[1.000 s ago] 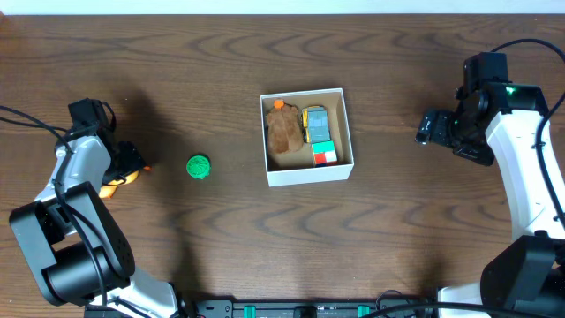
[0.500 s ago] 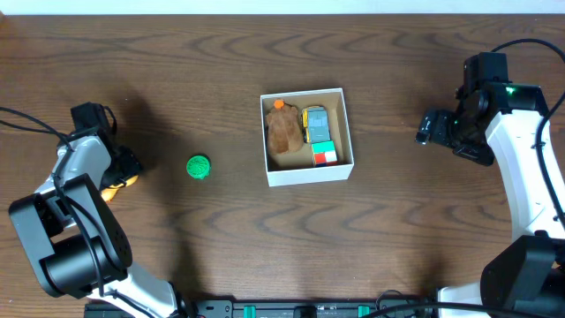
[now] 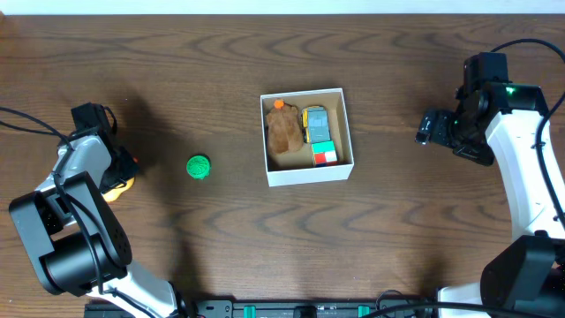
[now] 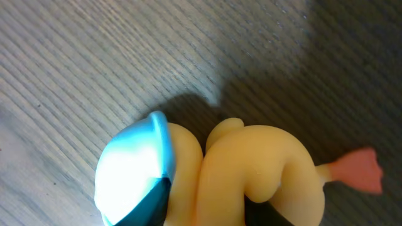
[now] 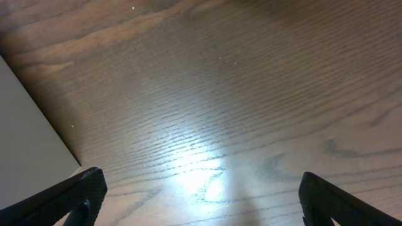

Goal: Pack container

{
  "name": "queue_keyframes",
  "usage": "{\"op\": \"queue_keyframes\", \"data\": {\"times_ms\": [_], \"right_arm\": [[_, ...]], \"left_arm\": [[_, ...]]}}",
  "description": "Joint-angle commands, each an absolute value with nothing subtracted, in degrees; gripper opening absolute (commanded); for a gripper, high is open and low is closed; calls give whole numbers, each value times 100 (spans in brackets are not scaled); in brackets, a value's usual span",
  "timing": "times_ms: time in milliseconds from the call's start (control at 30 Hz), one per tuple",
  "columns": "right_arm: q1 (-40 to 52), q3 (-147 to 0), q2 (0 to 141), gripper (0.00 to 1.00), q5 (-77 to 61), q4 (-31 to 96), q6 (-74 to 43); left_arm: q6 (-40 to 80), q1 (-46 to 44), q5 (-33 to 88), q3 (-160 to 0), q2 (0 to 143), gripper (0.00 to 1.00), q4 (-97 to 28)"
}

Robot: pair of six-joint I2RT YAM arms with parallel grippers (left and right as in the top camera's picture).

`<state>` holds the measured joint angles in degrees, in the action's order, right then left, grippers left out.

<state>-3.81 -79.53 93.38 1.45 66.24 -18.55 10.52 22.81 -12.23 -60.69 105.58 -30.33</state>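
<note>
Dark wood-grain table (image 3: 177,256), seen from overhead. White cardboard container (image 3: 311,171) sits about mid-table, open top, brown inside. In it: a brown plush piece (image 3: 282,134) along the left wall with an orange bit (image 3: 279,104) at its far end, a blue-grey and yellow toy car (image 3: 314,124) at far right, and a red-and-green block (image 3: 324,154) at near right, just beside the car. Green ball (image 3: 198,166) lies on the table left of the container, well apart from it. Left gripper (image 3: 119,168) is low at the far left edge of the table, right over a yellow duck toy (image 3: 118,185). The left wrist view is filled by the duck: yellow body (image 4: 251,169), blue cap (image 4: 135,166), orange tip (image 4: 358,171). Dark fingertips show at the bottom there, but whether the pincer is closed on it I cannot tell. Right gripper (image 3: 426,130) hangs right of the container, apart from it, holding nothing; its fingers (image 5: 81,191) are spread wide over bare wood, with a pale edge, possibly the container wall, at the left of that view.
</note>
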Motion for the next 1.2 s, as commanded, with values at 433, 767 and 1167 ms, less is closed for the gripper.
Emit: {"op": "queue_keyframes", "data": {"times_ms": [433,767,1167], "right_arm": [[-412,-7926,9400,99,145,6591,-1752],[-410,-7926,9400,99,143,6549,-1754],[-429,-7926,9400,99,148,6416,-2147]], "left_arm": [[1079,2237,-969,-6099,10228,6,-3446],[1017,1848,-919,-6099,8654,6,-3741],[-832,-829,259,-6158,6884,6,-3695]]}}
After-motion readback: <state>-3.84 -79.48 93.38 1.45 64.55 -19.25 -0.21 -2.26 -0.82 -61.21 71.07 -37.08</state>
